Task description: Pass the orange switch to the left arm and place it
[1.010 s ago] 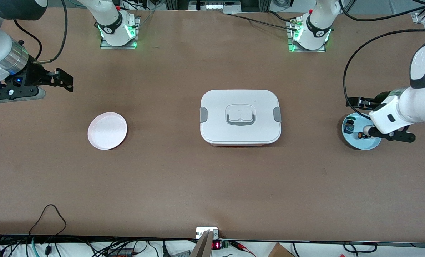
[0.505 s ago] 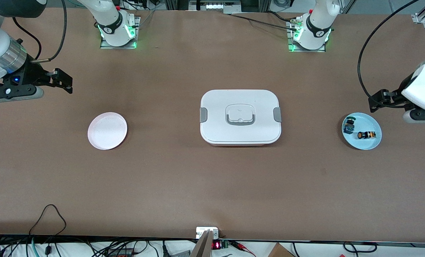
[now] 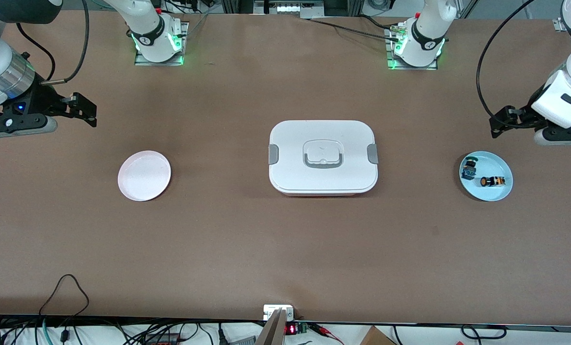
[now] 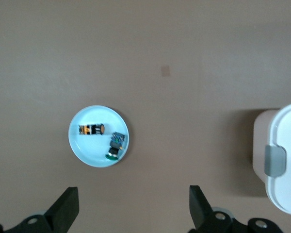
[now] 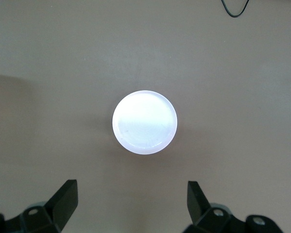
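Lifting away from blue dish (image 3: 501,191), left gripper (image 3: 501,125) now hangs above table beside it, fingers apart, empty. Orange switch (image 3: 492,181) lies in dish below it, ungrabbed; already placed. Right gripper (image 3: 85,109) waits, spread, near pink plate (image 3: 144,175). Box (image 3: 322,157) between.

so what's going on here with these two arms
Nothing is being held. The orange switch lies in a light blue dish beside a green-capped switch, toward the left arm's end of the table. The left gripper hangs open over the table near that dish. The right gripper waits open near a pink plate. The white box sits closed between dish and plate.
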Robot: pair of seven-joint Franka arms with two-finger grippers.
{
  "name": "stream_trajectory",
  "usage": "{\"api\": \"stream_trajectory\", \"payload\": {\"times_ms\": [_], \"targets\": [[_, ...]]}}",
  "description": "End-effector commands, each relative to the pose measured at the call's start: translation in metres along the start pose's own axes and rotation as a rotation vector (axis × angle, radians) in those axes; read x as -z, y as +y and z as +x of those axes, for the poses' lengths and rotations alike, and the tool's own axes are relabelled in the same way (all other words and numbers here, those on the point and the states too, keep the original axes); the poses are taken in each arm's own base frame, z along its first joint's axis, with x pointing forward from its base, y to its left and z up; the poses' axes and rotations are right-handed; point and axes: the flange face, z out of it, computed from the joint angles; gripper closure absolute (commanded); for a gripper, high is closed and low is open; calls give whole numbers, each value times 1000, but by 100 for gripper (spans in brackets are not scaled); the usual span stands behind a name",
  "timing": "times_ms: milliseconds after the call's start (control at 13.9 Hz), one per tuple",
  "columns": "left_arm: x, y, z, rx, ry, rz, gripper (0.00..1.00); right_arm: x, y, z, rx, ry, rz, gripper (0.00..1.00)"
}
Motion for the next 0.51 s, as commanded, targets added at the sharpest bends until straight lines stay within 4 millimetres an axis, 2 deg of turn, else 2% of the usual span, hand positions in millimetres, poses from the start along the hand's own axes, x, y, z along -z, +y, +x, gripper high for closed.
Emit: {"api": "stream_trajectory", "payload": {"times_ms": [0,433], "targets": [[4,7,-10,-8,-11,-36,0,4,-4,1,-1,13,10,0],[3,6,-8,1,-20,-60,0,5,-8,1,7,13,11,0]]}}
